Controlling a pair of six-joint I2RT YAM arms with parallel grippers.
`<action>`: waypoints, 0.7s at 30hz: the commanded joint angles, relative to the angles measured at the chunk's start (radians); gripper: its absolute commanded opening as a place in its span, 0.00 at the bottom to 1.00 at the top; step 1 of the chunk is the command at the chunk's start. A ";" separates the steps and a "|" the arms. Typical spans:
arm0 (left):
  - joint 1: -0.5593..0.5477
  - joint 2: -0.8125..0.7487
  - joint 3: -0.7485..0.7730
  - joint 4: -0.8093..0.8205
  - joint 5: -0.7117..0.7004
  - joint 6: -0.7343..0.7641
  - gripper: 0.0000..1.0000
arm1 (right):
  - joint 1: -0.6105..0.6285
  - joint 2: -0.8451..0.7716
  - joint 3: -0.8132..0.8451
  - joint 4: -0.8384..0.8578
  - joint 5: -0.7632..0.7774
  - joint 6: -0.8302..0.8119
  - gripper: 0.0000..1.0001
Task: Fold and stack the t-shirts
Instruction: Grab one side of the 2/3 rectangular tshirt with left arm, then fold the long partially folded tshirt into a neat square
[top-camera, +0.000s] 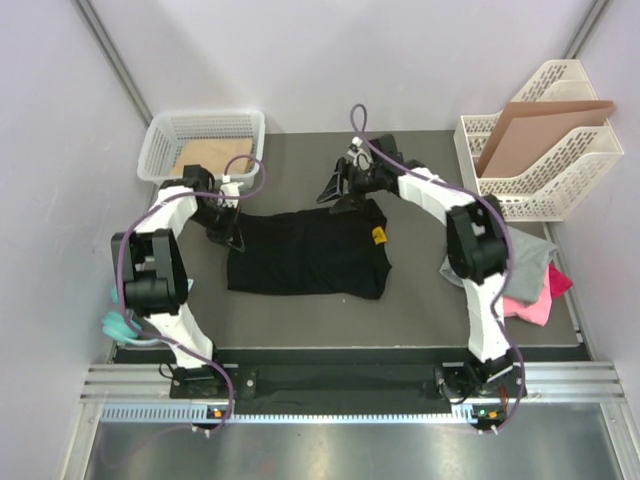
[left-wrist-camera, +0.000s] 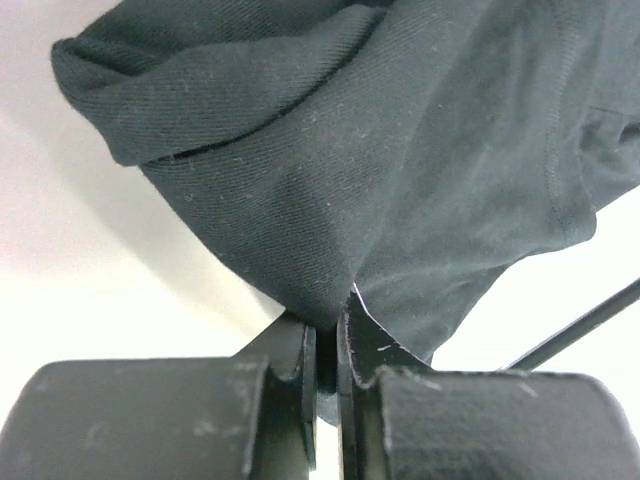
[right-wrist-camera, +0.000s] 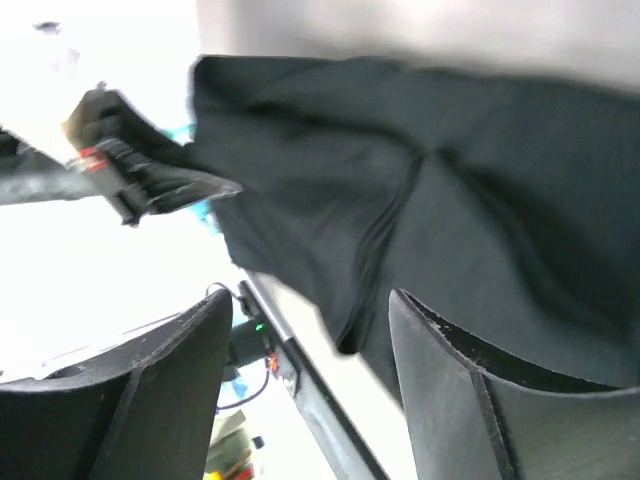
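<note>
Cloth fills both wrist views: the black shirt (top-camera: 310, 255) lies as a rough rectangle in the middle of the bench (top-camera: 300, 325). The left hand (left-wrist-camera: 328, 335) is closed tight on a pinch of its far left corner, a hold that would let that side be carried over. The right hand (right-wrist-camera: 310, 305) is at the far right corner, fingers part open with cloth showing between them. That view is blurred, so whether the tips touch cloth is hard to say. I judge it needs a matching pinch before any fold. The grey shirt (top-camera: 528, 252) and pink shirt (top-camera: 538, 305) lie heaped at the right, beside the right arm.
</note>
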 joint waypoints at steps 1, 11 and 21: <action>0.008 -0.106 0.086 -0.143 -0.176 0.062 0.00 | -0.014 -0.300 -0.083 0.074 0.016 -0.059 0.65; -0.038 -0.003 0.430 -0.345 -0.229 -0.069 0.00 | -0.069 -0.634 -0.391 0.057 0.114 -0.122 0.65; -0.318 0.181 0.676 -0.451 -0.282 -0.214 0.00 | -0.080 -0.725 -0.597 0.083 0.130 -0.137 0.64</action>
